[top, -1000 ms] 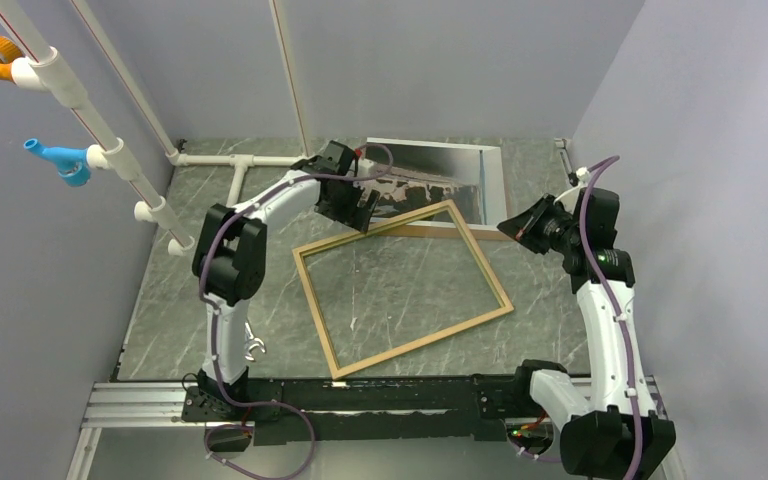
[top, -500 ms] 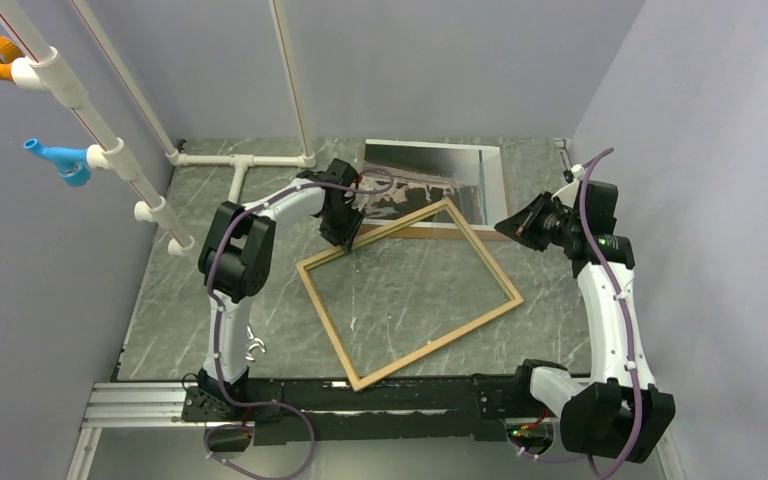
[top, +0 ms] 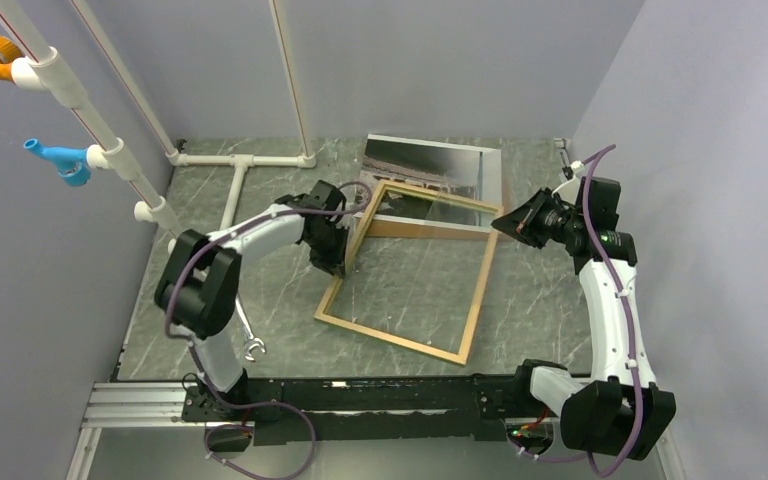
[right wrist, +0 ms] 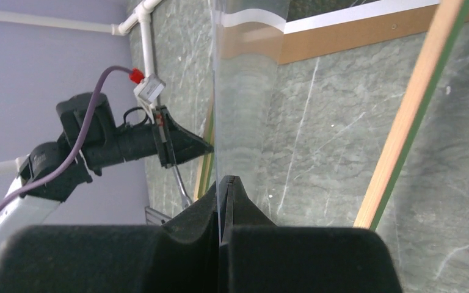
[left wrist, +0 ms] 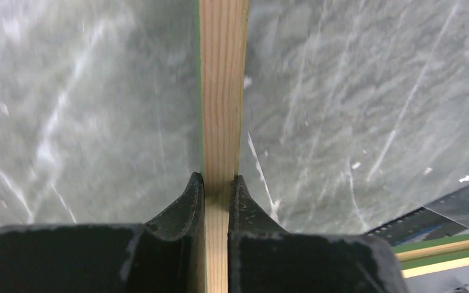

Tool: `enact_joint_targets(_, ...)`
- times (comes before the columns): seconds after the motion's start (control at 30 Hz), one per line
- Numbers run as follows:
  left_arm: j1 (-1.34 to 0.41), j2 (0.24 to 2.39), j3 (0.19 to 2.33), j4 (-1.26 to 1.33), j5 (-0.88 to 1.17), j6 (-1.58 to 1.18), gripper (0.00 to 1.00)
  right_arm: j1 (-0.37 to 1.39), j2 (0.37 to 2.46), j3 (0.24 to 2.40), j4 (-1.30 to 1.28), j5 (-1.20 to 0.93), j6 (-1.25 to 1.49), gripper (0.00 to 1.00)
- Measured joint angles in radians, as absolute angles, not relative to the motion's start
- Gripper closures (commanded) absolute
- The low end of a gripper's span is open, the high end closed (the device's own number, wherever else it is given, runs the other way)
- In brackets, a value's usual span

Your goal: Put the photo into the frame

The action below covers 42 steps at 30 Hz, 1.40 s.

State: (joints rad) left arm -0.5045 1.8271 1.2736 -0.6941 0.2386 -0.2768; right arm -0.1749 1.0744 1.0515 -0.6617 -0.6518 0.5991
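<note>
The frame point(top: 479, 290) is light tan wood with a green underside and lies askew, its far edge reaching over the photo point(top: 430, 165). My left gripper point(top: 338, 258) is shut on the frame's left border; in the left wrist view the wooden strip point(left wrist: 223, 91) runs up from between the closed jaws point(left wrist: 218, 180). At the frame's far right corner, my right gripper point(top: 503, 221) is shut point(right wrist: 225, 182) on the edge of a thin clear pane point(right wrist: 244, 110). The frame's wooden border point(right wrist: 403, 128) passes to the right of it. The photo lies face up at the back.
A brown backing board point(top: 430, 229) lies under the photo, its near edge showing. White pipes point(top: 240, 175) lie at the back left, and a wrench point(top: 248, 340) lies beside the left arm. A metal rail point(top: 360, 395) lines the front, with walls close on three sides.
The left gripper has closed on the frame's left border and pulled back toward the near side. The frame has swung counter-clockwise with its far edge over the photo. The right arm has barely shifted.
</note>
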Motion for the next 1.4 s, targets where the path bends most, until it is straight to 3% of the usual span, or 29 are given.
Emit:
enact_joint_targets(0.33,-0.51,1.533,0.985,-0.659,0.115,-0.566,1.0,-0.175,1.071,1.009,-0.634,-0.712,0.649,1.0)
enact_joint_targets(0.67,-0.544,1.507,0.876,-0.617,0.05,-0.702,1.0,-0.175,1.071,1.005,-0.633,-0.733,0.654,1.0)
enact_joint_targets(0.87,-0.567,1.517,0.863,-0.597,0.049,-0.713,0.91,-0.175,1.069,0.913,-0.584,-0.752,0.673,1.0)
enact_joint_targets(1.0,-0.579,1.567,0.868,-0.583,0.057,-0.715,0.79,-0.175,1.069,0.827,-0.554,-0.761,0.701,1.0)
enact_joint_targets(1.27,-0.608,1.595,0.899,-0.58,0.105,-0.731,0.36,-0.175,1.081,0.799,-0.526,-0.766,0.716,1.0)
enact_joint_targets(1.4,-0.622,1.594,0.913,-0.58,0.109,-0.749,0.2,-0.175,1.081,0.799,-0.524,-0.765,0.717,1.0)
